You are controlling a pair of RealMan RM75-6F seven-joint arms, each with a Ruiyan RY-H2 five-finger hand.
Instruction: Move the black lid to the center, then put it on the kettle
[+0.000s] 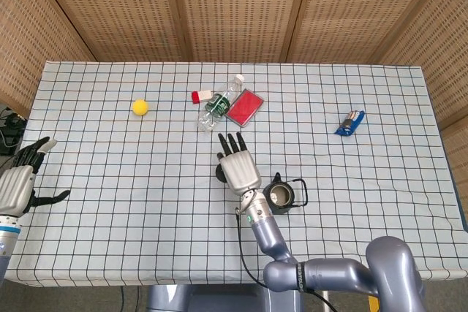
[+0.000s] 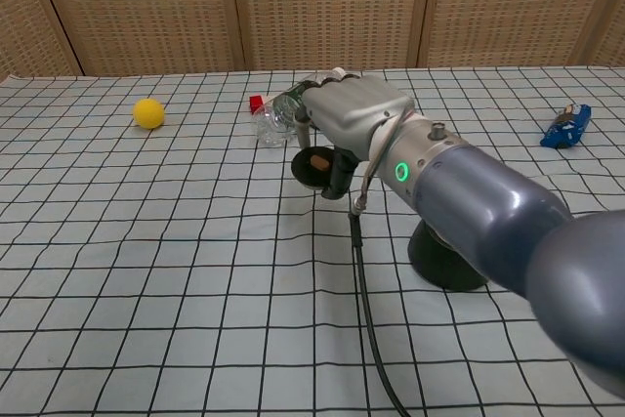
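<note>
My right hand (image 1: 239, 169) (image 2: 354, 122) holds the black lid (image 1: 221, 174) (image 2: 312, 167) by its edge, lifted off the cloth and tilted so its brown knob faces the chest camera. The black kettle (image 1: 280, 196) (image 2: 441, 266) stands open-topped just right of the hand; in the chest view my forearm hides most of it. The lid hangs to the kettle's left, a little short of it. My left hand (image 1: 20, 184) rests at the table's far left edge, fingers apart and holding nothing.
A clear plastic bottle (image 1: 218, 104) (image 2: 274, 117) lies behind the hand, beside a red card (image 1: 245, 107) and a small red-capped item (image 1: 198, 96). A yellow ball (image 1: 140, 107) (image 2: 147, 112) sits at the back left, a blue packet (image 1: 350, 122) (image 2: 565, 124) at the right.
</note>
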